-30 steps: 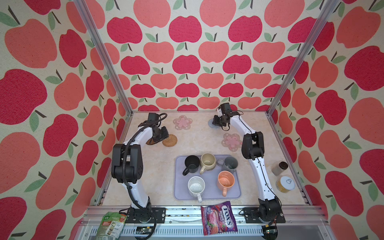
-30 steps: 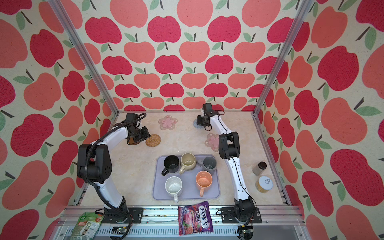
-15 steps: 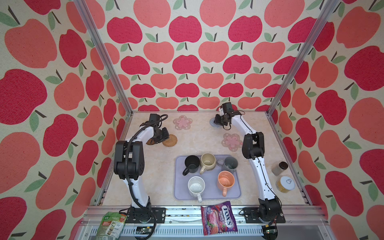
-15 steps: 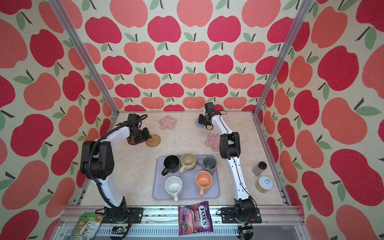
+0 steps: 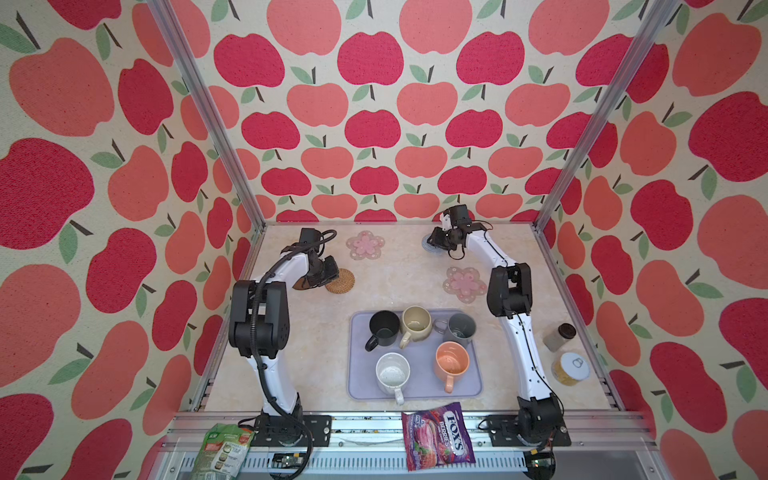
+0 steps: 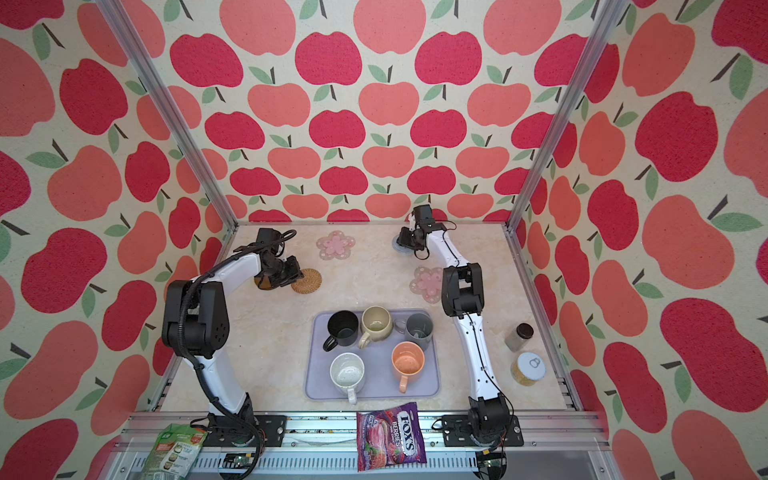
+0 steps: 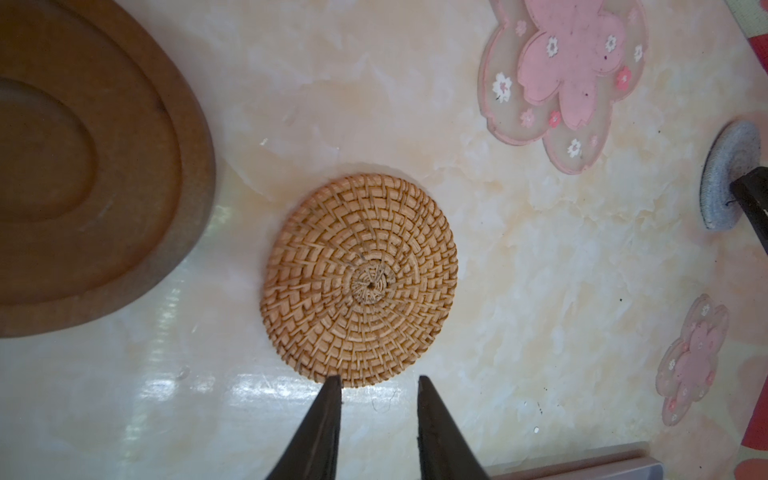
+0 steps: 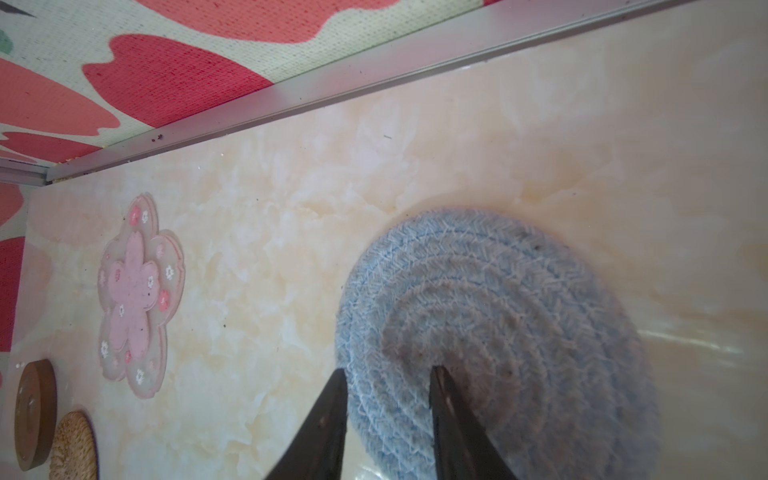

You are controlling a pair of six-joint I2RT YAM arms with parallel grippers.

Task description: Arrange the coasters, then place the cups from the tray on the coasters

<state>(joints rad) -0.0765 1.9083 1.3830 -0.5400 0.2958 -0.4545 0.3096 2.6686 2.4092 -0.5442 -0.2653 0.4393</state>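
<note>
My left gripper [image 7: 377, 380] is open, its tips just short of the rim of the tan rattan coaster [image 7: 360, 280], which lies flat; the brown disc coaster [image 7: 83, 166] lies beside it. In a top view this gripper [image 5: 330, 270] hovers at the back left. My right gripper [image 8: 386, 374] stands open over the edge of the grey-blue knit coaster [image 8: 498, 332], which lies flat near the back wall. Two pink flower coasters [image 5: 365, 245] [image 5: 464, 284] lie apart. The lavender tray [image 5: 415, 392] holds black [image 5: 384, 328], beige [image 5: 417, 324], grey [image 5: 460, 328], white [image 5: 392, 372] and orange [image 5: 452, 359] cups.
Two jars [image 5: 559, 336] [image 5: 571, 370] stand by the right wall. A candy bag [image 5: 438, 434] and a green packet [image 5: 224, 453] lie on the front rail. The metal back rail [image 8: 374, 79] runs close behind the grey-blue coaster.
My right gripper's jaws have spread apart over the grey-blue coaster. The left arm and the rattan coaster have hardly moved.
</note>
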